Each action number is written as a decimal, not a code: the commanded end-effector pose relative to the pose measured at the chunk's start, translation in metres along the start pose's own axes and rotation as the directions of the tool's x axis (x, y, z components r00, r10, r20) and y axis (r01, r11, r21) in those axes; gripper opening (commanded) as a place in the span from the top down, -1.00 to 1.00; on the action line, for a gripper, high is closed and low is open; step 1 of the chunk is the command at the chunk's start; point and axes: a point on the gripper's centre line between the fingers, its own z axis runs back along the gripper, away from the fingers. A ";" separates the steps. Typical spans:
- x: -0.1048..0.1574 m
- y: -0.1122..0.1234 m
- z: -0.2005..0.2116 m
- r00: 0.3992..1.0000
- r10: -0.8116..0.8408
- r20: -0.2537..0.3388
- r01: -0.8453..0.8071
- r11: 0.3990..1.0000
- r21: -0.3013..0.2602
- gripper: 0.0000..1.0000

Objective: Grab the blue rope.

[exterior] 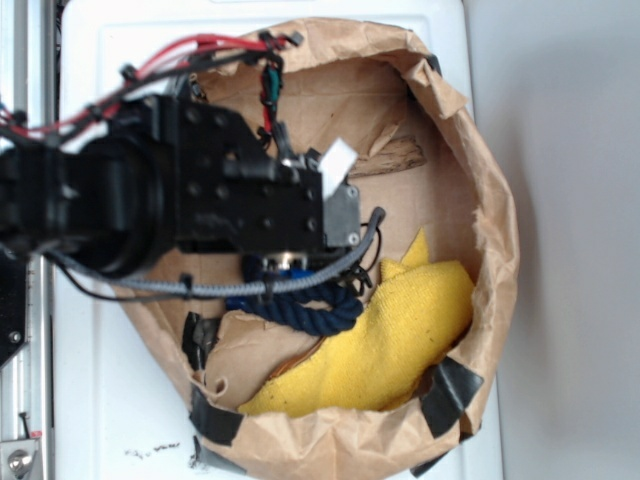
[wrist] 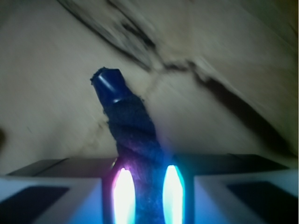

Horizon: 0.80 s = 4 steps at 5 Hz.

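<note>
The blue rope [exterior: 318, 307] is a thick dark navy twisted cord lying in a brown paper bag [exterior: 495, 200], curving under the black arm beside a yellow cloth [exterior: 400, 330]. Much of it is hidden beneath the arm in the exterior view. In the wrist view the blue rope [wrist: 133, 130] runs up from between the jaws, ending in a shiny blue cap. My gripper [wrist: 145, 193] is shut on it, with both glowing pads pressed against its sides. In the exterior view the gripper's fingers are hidden under the arm.
The crumpled bag walls ring the work area, held with black tape [exterior: 452, 392]. A thin grey braided cable [exterior: 300, 278] loops across below the arm. A white table [exterior: 100, 380] lies outside the bag. A dark crease [wrist: 219, 93] crosses the paper floor.
</note>
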 end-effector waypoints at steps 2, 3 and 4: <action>0.026 0.018 0.099 0.999 -0.049 0.016 0.050 0.998 -0.037 1.00; 0.031 0.021 0.111 0.999 -0.046 -0.003 0.046 0.997 -0.057 1.00; 0.032 0.022 0.118 1.000 -0.026 0.006 0.026 0.998 -0.064 1.00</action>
